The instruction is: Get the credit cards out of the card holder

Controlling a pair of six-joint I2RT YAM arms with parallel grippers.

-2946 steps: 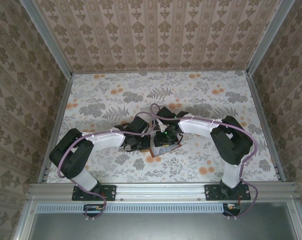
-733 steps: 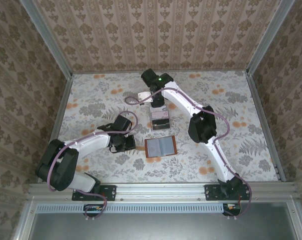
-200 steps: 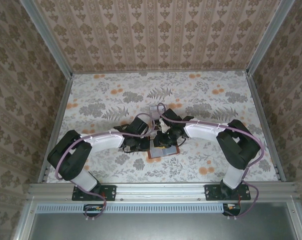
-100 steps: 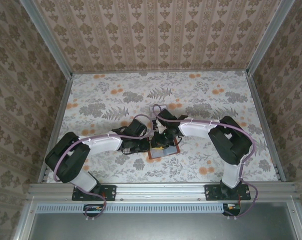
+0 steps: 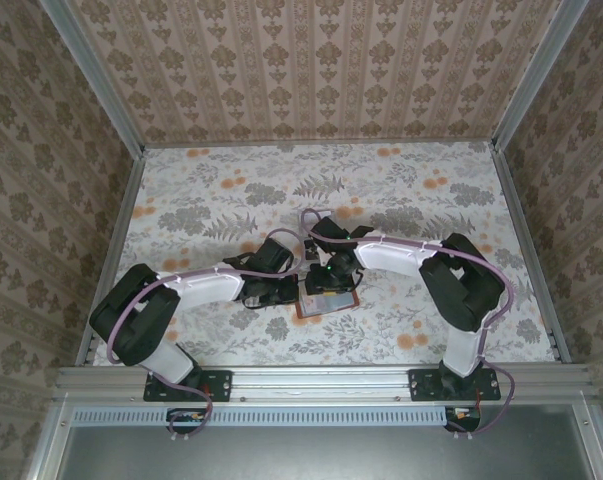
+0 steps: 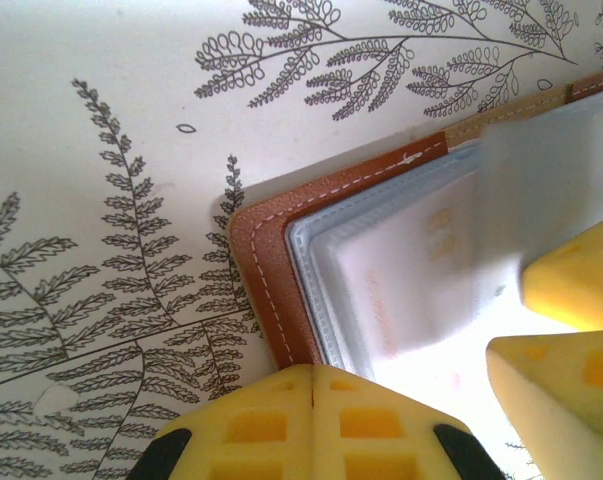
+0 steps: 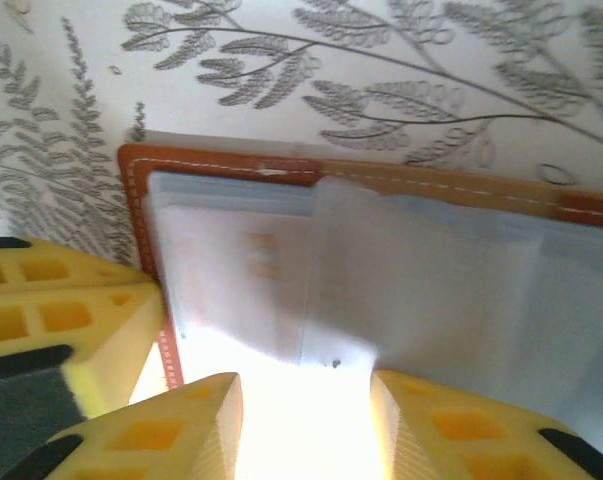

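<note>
Leather card holder [image 6: 256, 260] between inward-bent arms [image 5: 206, 280]: left gripper [image 6: 311, 420] pressed together (at its edge), right gripper [image 7: 303, 390] spread.

No word, number or brand can be read with certainty. Faint orange marks, set like two or three short lines of print, are seen on a pale credit card [image 7: 246, 275] that is kept under a clear pocket in the left part of the card holder [image 7: 139, 215]. They are too blurred and too washed out by the light for any letter or digit to be told. The same marks are seen from the left wrist, equally unreadable.
</note>
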